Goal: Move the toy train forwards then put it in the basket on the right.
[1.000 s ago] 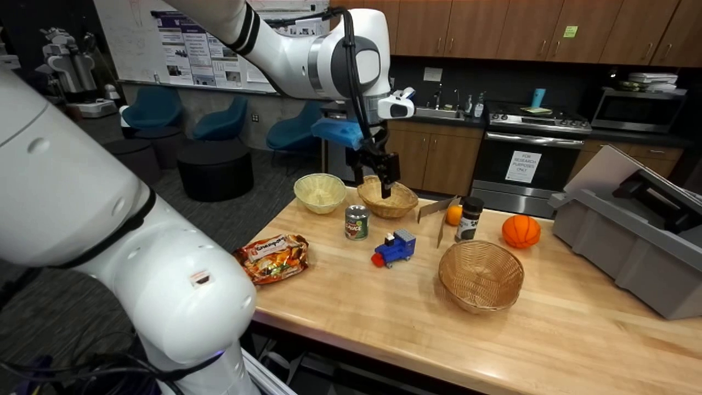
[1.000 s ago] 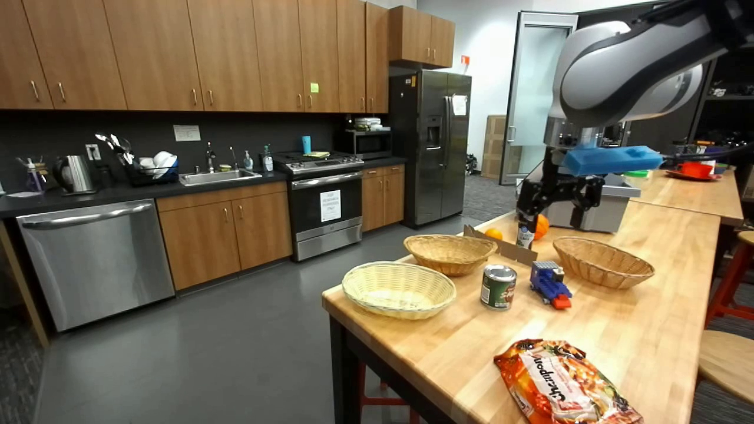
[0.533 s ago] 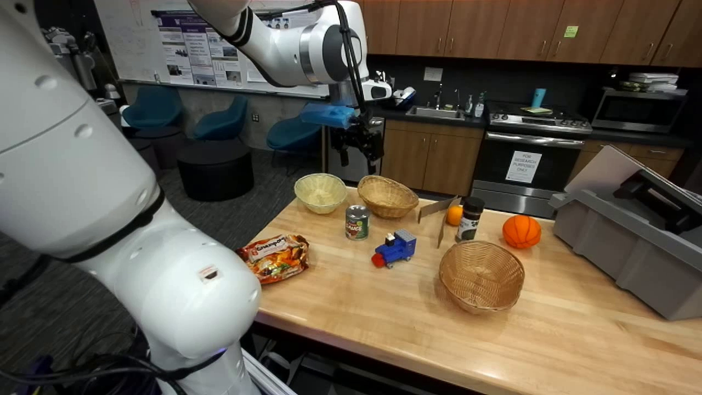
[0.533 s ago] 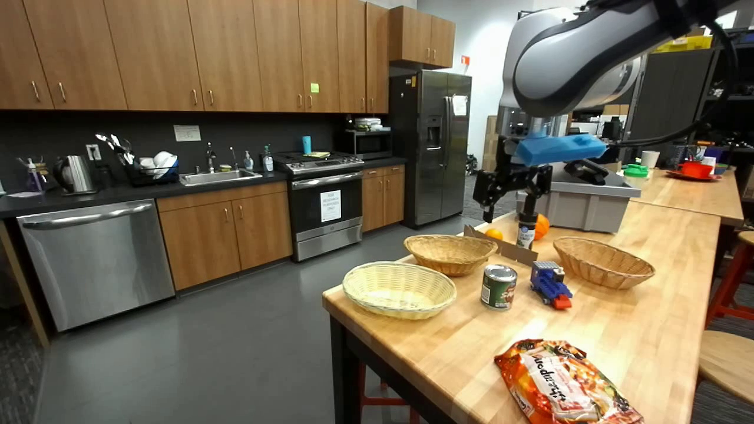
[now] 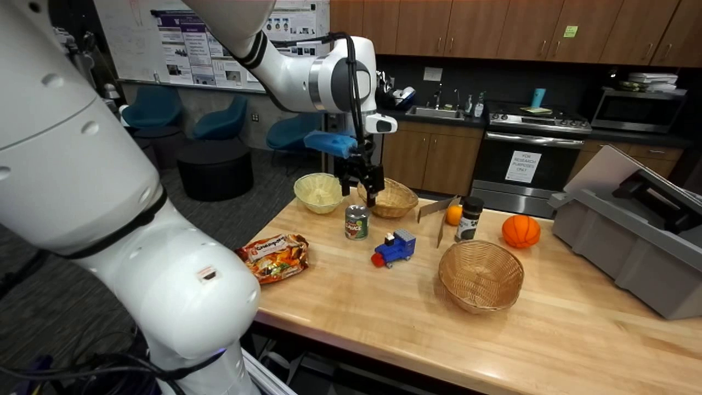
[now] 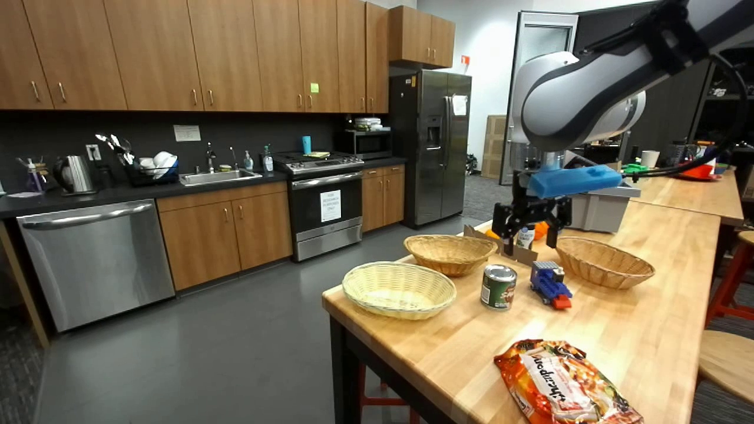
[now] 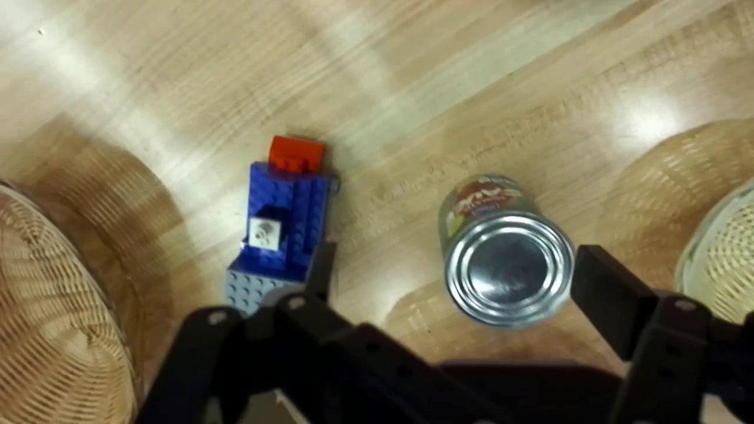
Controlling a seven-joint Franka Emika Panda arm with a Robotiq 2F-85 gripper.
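Wide-parted, empty gripper [image 6: 530, 242]. For toy train [image 5: 395, 250], left of basket [image 5: 481, 276]: span blue cab [image 5: 407, 249]. Probably light, stiff, smooth, prone to come apart if squeezed hard.

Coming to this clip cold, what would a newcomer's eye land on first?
Probably the big white robot arm, filling the left side of an exterior view, with its open tool above the wooden table. Next, colour likely pulls the eye: the blue-and-red toy train, standing on the table between the can and a tan wicker basket, and the orange ball near the grey bin.
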